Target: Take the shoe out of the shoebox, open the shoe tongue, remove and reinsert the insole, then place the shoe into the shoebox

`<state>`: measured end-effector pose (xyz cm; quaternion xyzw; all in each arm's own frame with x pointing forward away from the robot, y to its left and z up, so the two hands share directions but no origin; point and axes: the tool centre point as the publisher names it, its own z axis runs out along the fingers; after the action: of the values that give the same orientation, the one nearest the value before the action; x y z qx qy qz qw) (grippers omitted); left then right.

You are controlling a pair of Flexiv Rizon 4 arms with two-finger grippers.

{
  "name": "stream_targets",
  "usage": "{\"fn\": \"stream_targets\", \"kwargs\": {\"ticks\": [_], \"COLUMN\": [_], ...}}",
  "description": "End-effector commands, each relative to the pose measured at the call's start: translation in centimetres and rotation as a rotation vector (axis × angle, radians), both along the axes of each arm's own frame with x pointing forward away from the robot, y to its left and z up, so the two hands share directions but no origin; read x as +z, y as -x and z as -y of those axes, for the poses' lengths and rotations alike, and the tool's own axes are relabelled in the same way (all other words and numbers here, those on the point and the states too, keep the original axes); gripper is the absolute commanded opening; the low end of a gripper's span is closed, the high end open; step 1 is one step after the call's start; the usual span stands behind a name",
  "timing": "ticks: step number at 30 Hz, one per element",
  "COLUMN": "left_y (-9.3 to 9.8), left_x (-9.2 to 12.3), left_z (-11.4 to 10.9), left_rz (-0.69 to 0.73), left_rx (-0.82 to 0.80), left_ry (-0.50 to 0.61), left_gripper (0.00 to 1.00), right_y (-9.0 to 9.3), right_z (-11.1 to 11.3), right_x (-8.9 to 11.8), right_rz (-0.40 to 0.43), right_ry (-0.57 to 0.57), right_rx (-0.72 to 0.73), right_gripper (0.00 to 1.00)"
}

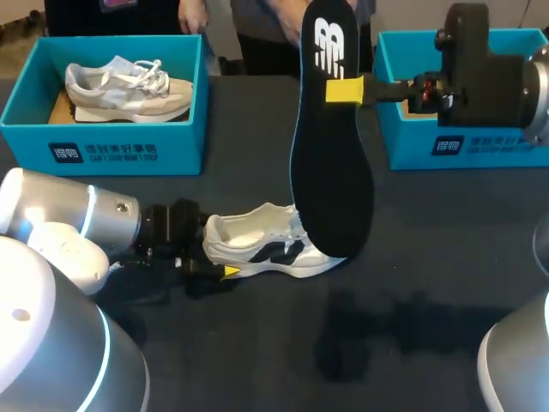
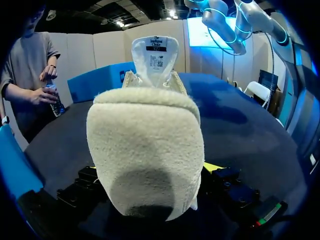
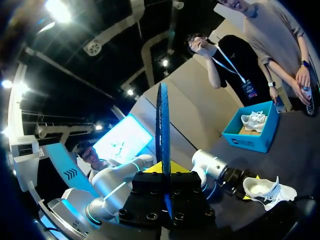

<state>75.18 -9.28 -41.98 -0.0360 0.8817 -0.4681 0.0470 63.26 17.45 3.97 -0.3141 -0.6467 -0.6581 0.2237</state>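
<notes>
The white low-top sneaker with black side markings (image 1: 270, 249) stands on its sole on the dark table (image 1: 412, 292); the left gripper (image 1: 216, 263) clamps its fleecy heel from both sides; the long black foam insole (image 1: 330, 172) hangs upright over the shoe's forefoot, pinched near its upper end by the right gripper (image 1: 345, 90); behind, the left turquoise cardboard shoebox (image 1: 129, 150) holds a beige sneaker (image 1: 129, 86); the right turquoise shoebox (image 1: 480, 150) stands behind the right arm.

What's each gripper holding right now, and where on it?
Right gripper pinches the black foam insole by its edge near the heel end, upright. Left gripper clamps the white sneaker with dark side stripes by its heel.
</notes>
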Motion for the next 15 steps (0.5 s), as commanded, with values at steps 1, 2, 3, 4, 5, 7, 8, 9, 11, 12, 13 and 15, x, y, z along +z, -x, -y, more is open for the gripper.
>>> {"fn": "stream_targets", "kwargs": {"ticks": [1, 2, 3, 4, 5, 7, 8, 9, 11, 12, 13, 15], "left_y": [0.1, 0.1, 0.1, 0.1, 0.1, 0.1, 0.1, 0.1, 0.1, 0.3, 0.4, 0.6], "left_x": [0.0, 0.0, 0.0, 0.0, 0.0, 0.0, 0.0, 0.0, 0.0, 0.4, 0.6, 1.1], "left_z": [0.0, 0.0, 0.0, 0.0, 0.0, 0.0, 0.0, 0.0, 0.0, -0.2, -0.3, -0.3], "left_rz": [0.0, 0.0, 0.0, 0.0, 0.0, 0.0, 0.0, 0.0, 0.0, 0.018, 0.012, 0.02], "left_rx": [0.001, 0.001, 0.001, 0.001, 0.001, 0.001, 0.001, 0.001, 0.001, 0.018, 0.015, 0.013], "left_ry": [-0.002, -0.002, -0.002, -0.002, -0.002, -0.002, -0.002, -0.002, -0.002, -0.03, -0.037, -0.086], "left_gripper": [1.0, 1.0, 1.0, 1.0, 1.0, 1.0, 1.0, 1.0, 1.0, 1.0, 1.0, 1.0], "right_y": [-0.1, -0.1, -0.1, -0.1, -0.1, -0.1, -0.1, -0.1, -0.1, -0.1, -0.1, -0.1], "right_z": [-0.3, -0.3, -0.3, -0.3, -0.3, -0.3, -0.3, -0.3, -0.3, -0.3, -0.3, -0.3], "right_x": [0.0, 0.0, 0.0, 0.0, 0.0, 0.0, 0.0, 0.0, 0.0, 0.0, 0.0, 0.0], "right_rz": [-0.001, -0.001, -0.001, -0.001, -0.001, -0.001, -0.001, -0.001, -0.001, -0.001, -0.001, -0.001], "right_ry": [0.0, 0.0, 0.0, 0.0, 0.0, 0.0, 0.0, 0.0, 0.0, 0.0, 0.0, 0.0], "right_rx": [-0.001, -0.001, -0.001, -0.001, -0.001, -0.001, -0.001, -0.001, -0.001, -0.001, -0.001, -0.001], "right_gripper": [0.0, 0.0, 0.0, 0.0, 0.0, 0.0, 0.0, 0.0, 0.0, 0.0, 0.0, 0.0]}}
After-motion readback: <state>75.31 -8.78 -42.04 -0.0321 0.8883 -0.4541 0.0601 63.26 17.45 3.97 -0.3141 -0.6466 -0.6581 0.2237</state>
